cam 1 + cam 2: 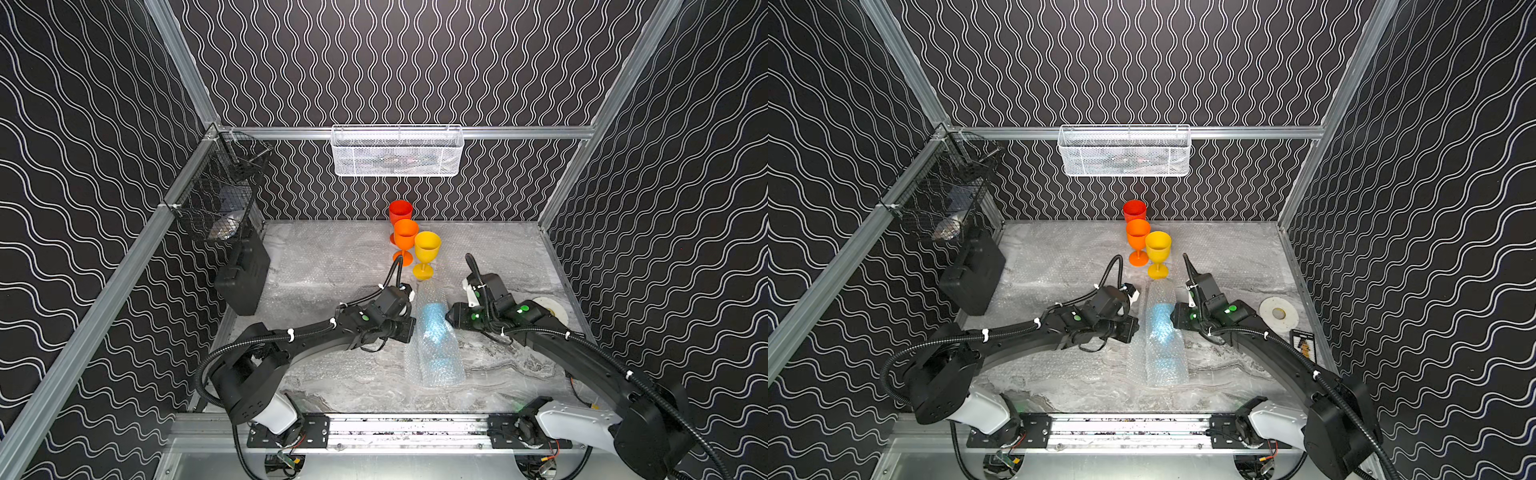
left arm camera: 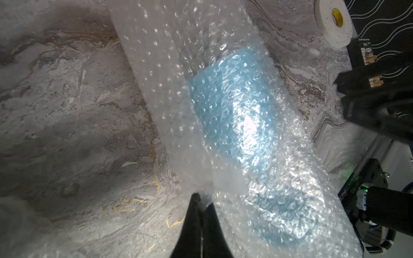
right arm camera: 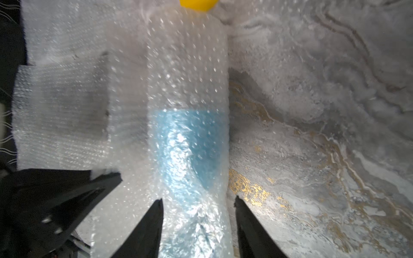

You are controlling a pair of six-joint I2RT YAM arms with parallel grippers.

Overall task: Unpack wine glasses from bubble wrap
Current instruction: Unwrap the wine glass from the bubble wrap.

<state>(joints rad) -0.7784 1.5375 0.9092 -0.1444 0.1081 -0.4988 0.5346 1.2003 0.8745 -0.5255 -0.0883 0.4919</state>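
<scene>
the light blue glass (image 1: pixel 434 322) lies inside a roll of bubble wrap (image 1: pixel 436 361) on the middle of the table, towards the front. only a blurred blue shape shows through, so its stem and foot are hard to make out. the left gripper (image 2: pixel 199 200) is pinched tight on a loose edge of that wrap. the right gripper (image 3: pixel 198 198) has its fingers apart, in the air by the roll.

beyond the roll's far end 3 bare glasses stand upright in a close row: the yellow glass (image 1: pixel 427 245) nearest, then the orange glass (image 1: pixel 405 239), then the red glass (image 1: pixel 400 212) by the back wall, its stem hidden behind the orange 1. flat sheets (image 1: pixel 332 257) of wrap lie over the far half of the table (image 1: pixel 519 365), nearly invisible on its grey marbled top with gold veins.

a white tape roll (image 1: pixel 1279 313) lies near the right edge, partly hidden by the right arm in a top view. a black case (image 1: pixel 243 278) leans at the left wall under a black wire basket (image 1: pixel 216 199). a white mesh basket (image 1: pixel 397 151) hangs on the back rail; its contents are unclear. the walls (image 1: pixel 83 124) are black with white wavy lines.
</scene>
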